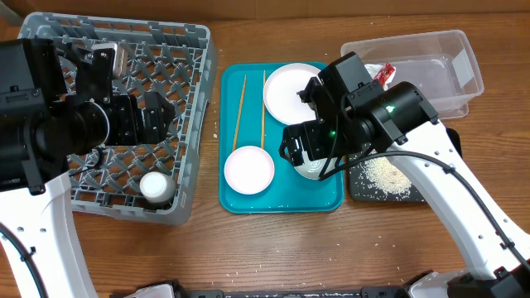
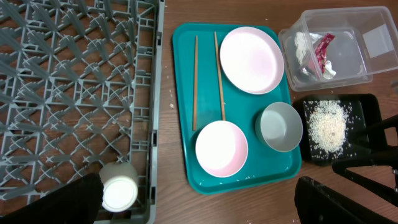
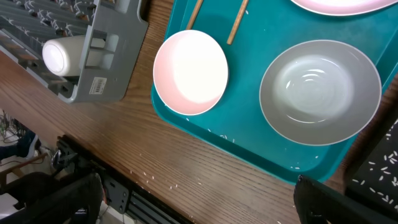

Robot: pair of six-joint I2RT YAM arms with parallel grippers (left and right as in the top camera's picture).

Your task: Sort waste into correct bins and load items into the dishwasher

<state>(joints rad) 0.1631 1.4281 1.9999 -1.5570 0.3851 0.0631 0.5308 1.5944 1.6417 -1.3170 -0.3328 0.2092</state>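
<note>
Over the grey dish rack (image 1: 197, 74) hangs the left gripper (image 1: 164, 116), its fingers spread as wide as they go, with nothing between them. A small white cup (image 1: 156, 186) sits inside the rack at its near edge, on the side closest to the teal tray (image 1: 308, 197). On that tray two wooden chopsticks (image 1: 239, 108) lie side by side along the rack side. A pale-pink plate (image 1: 288, 89) is at the far end, a pink bowl (image 1: 248, 169) near the front by the chopstick tips, and a pale grey bowl (image 2: 279, 126) just beside the pink one. The right gripper (image 1: 308, 153) hovers directly above the grey bowl and hides most of it from overhead; its fingers (image 3: 339, 202) also stand fully apart and hold nothing. Past the teal tray, away from the rack, a clear tub (image 1: 468, 58) holds a red foil wrapper (image 2: 324, 50) and a crumpled white napkin (image 2: 303, 46). Just in front of the tub, a black tray (image 2: 367, 106) carries a heap of rice (image 2: 326, 124); a few stray grains dot the teal tray and the wooden table (image 1: 373, 248)
</note>
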